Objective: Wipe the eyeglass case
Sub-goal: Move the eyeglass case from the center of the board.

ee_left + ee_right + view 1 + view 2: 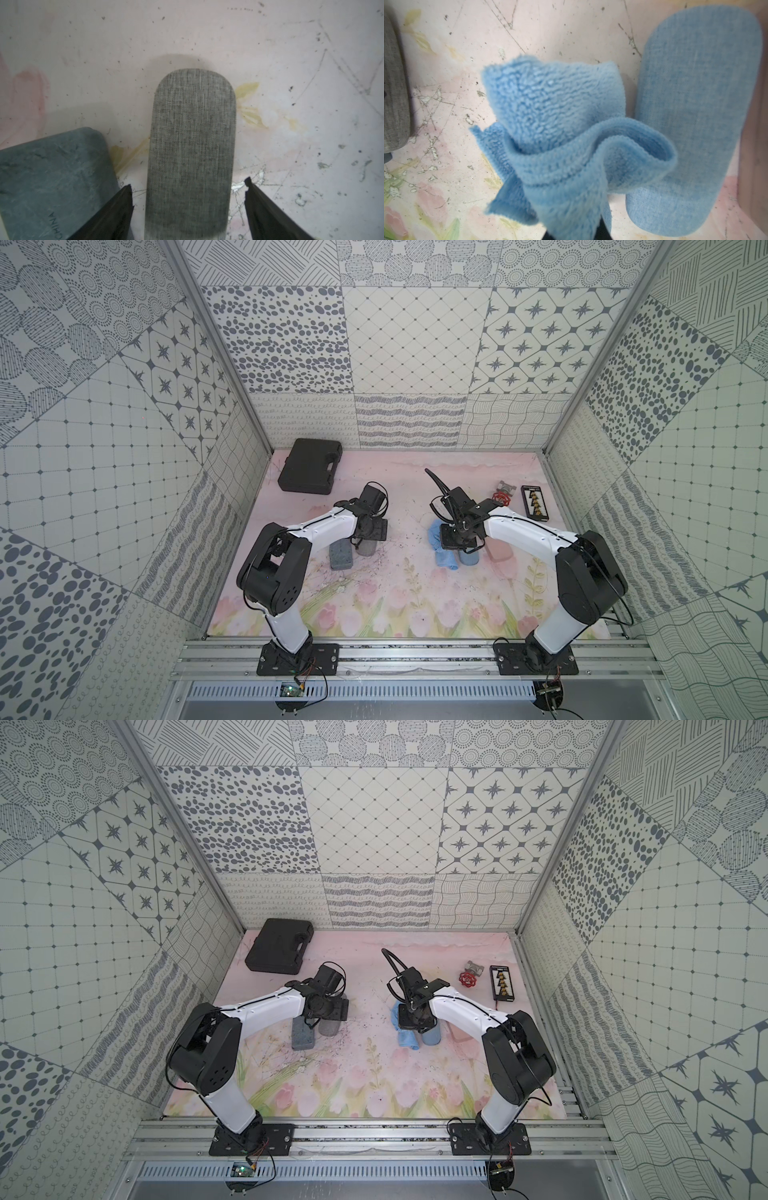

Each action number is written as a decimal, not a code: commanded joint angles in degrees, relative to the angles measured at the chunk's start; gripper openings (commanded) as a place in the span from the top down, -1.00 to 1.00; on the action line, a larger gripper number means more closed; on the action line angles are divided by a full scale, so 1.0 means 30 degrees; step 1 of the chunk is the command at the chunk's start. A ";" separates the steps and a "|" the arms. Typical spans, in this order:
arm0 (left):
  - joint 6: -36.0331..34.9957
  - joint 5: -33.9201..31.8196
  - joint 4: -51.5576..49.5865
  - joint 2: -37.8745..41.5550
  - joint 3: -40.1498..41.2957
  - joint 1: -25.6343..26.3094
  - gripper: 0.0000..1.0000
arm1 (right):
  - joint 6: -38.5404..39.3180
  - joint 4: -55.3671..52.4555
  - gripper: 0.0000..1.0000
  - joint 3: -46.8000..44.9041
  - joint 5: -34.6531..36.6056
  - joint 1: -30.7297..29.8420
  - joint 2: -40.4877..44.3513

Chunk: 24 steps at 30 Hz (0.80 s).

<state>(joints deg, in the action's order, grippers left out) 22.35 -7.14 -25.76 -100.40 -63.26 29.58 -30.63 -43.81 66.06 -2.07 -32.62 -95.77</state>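
Observation:
A grey fabric eyeglass case (191,145) lies flat on the pink flowered mat; in both top views only its near end (365,548) (329,1028) shows under the left arm. My left gripper (188,184) hangs over it, open, a finger on each side with a gap to the case on both sides. A blue fabric eyeglass case (695,116) (468,559) lies under the right arm. My right gripper (575,228) is shut on a fluffy blue cloth (556,116) (444,560), bunched just beside the blue case; the cloth hides the fingertips.
A slate-blue hard case (52,176) (341,560) lies close beside the grey one, against my left finger's side. A pink case (500,551) sits right of the blue one. A black tool case (309,465) is at the back left. A red valve (500,495) and a black bit box (536,501) are at the back right.

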 commanded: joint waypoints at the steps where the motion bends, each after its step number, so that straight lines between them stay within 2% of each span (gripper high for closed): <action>1: -0.0624 0.1305 -0.0853 -0.0540 -0.0255 -0.0427 -0.71 | 0.0592 0.0014 1.00 0.0030 0.0278 0.0496 -0.0128; 4: -0.0681 0.1423 -0.0705 -0.0885 -0.0384 -0.0413 -0.66 | 0.0877 -0.0074 1.00 -0.0180 0.0275 0.0972 -0.0106; 13: -0.0965 0.3210 -0.0081 -0.1181 0.0078 -0.0271 -0.27 | 0.1699 -0.0268 1.00 -0.0664 0.0541 0.2533 -0.0217; 18: -0.1615 0.4557 0.0826 -0.0208 0.0798 0.0764 -0.22 | 0.2006 -0.0314 1.00 -0.0576 0.0221 0.2786 -0.0129; 24: -0.1715 0.6258 0.0998 0.0974 0.2000 0.2839 -0.19 | 0.1792 -0.0424 1.00 -0.0323 -0.0676 0.2213 0.0432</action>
<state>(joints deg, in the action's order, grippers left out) 19.16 4.01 -24.12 -100.01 -59.35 34.59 -26.02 -44.80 64.69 -3.11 -25.04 -95.74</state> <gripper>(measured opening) 0.658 0.127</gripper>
